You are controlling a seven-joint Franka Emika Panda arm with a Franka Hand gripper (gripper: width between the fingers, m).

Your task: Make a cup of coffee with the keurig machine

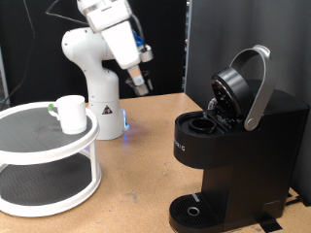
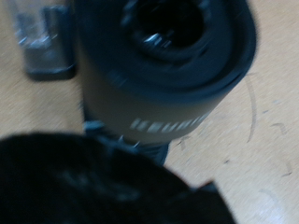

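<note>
Claw (image 1: pixel 143 85) hangs above table, apart from open keurig machine (image 1: pixel 233 146).

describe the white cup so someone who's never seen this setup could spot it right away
Start at the round white two-tier stand on the exterior view's left, beside the robot's white base. The cup sits on its top tier, near the edge closest to that base. It is the only small, plain white cylinder there, far smaller than the black coffee machine.

white two-tier round shelf (image 1: pixel 39 146), wooden table (image 1: pixel 136 184)

White arm raised, bent; tool (image 1: pixel 142 83) pointing down, hanging in air.
</note>
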